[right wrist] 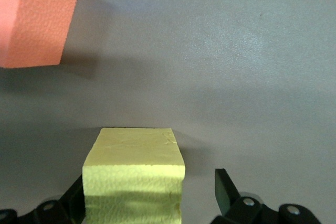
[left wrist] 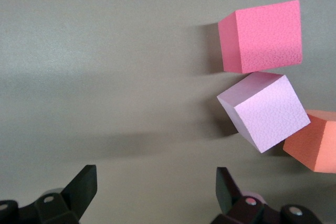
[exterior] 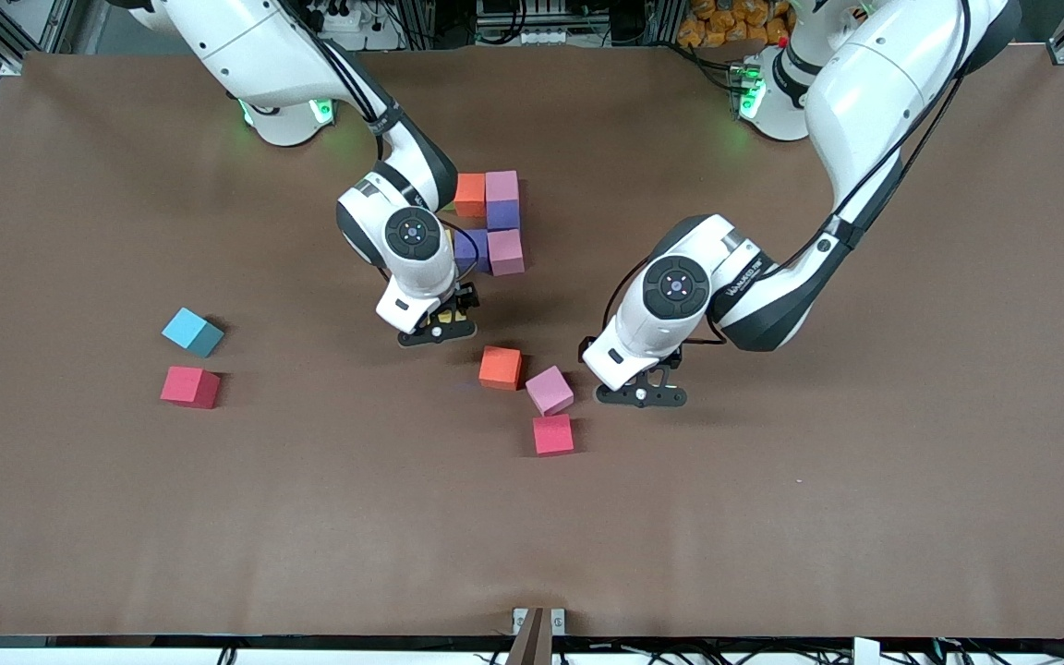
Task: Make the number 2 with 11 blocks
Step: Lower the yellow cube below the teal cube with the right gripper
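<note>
One brown bench (exterior: 772,517) fills the front view and carries every block. Two white arms reach down from the top edge. The right arm's wrist stands in front of part of the started figure and hides some of it.

That start of the number 2 (exterior: 495,222) sits in the upper middle of the frame. An orange block (exterior: 469,195) and a pink block (exterior: 501,186) lie side by side in its top row. A purple block (exterior: 501,215) touches the pink one from below, and a second pink block (exterior: 505,251) comes under that. Another purple block (exterior: 472,249) lies beside this last one, half covered by the arm.

Three loose blocks cluster at the centre of the frame, lower than the figure: a loose orange block (exterior: 501,367), a pale pink block (exterior: 550,389) turned at an angle just beside it, and a red block (exterior: 553,434) lowest, close against the pale pink one. Two more lie well apart toward the right arm's end of the bench: a light blue block (exterior: 192,332) with a second red block (exterior: 189,386) below it in the frame.

Between figure and cluster, the right pincer (exterior: 437,328) is low over the bench. Its fingers are spread around a yellow block (right wrist: 134,177), one finger against the block's side, the other clear of it with a gap.

Beside the pale pink block, the left pincer (exterior: 640,392) is wide open over bare bench with nothing between its fingers.
</note>
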You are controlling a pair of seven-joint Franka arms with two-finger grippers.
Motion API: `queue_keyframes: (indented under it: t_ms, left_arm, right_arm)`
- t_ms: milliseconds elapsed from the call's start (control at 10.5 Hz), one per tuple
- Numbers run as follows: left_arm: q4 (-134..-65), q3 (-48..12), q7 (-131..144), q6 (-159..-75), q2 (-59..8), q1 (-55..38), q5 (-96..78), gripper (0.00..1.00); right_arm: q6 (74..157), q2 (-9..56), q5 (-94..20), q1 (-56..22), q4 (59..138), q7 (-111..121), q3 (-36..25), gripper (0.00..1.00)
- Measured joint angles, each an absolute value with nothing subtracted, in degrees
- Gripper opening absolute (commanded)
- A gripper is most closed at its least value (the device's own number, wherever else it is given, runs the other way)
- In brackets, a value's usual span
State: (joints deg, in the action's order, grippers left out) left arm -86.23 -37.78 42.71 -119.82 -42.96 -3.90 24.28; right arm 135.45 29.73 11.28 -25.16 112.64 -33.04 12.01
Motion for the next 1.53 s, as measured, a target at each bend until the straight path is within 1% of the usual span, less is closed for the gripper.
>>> queue_keyframes:
  t_ms: [287,574,861,1148,1339,1531]
  left_arm:
    - [-85.92,-37.76,42.71,-120.06,-42.97,-3.86,24.28,1.0]
    - [-85.3,-37.74,42.64,-120.28,-42.96,-3.8,24.28,1.0]
    - [-85.28,-37.28,42.37,-120.29,-42.97,-2.94,24.29,1.0]
    - [-85.28,-37.27,42.27,-120.45,-42.97,-2.58,24.29,1.0]
    - [-85.1,-37.27,42.14,-120.64,-42.96,-2.4,24.29,1.0]
    - [-84.84,-37.32,40.15,-122.12,-42.94,-2.23,24.29,1.0]
  right_arm:
    - [136.26,29.73,11.29,-24.99,112.74,-33.1,11.98,1.0]
    - [139.11,29.72,10.78,-24.46,113.4,-34.37,11.98,1.0]
    - [141.81,29.62,6.65,-24.29,113.93,-34.8,11.99,1.0]
    - [142.02,27.32,5.29,-23.29,113.79,-34.82,11.99,1.0]
    - [142.02,26.19,5.18,-22.67,112.59,-34.82,11.99,1.0]
    - [141.99,26.64,4.76,-22.49,110.55,-34.85,11.99,1.0]
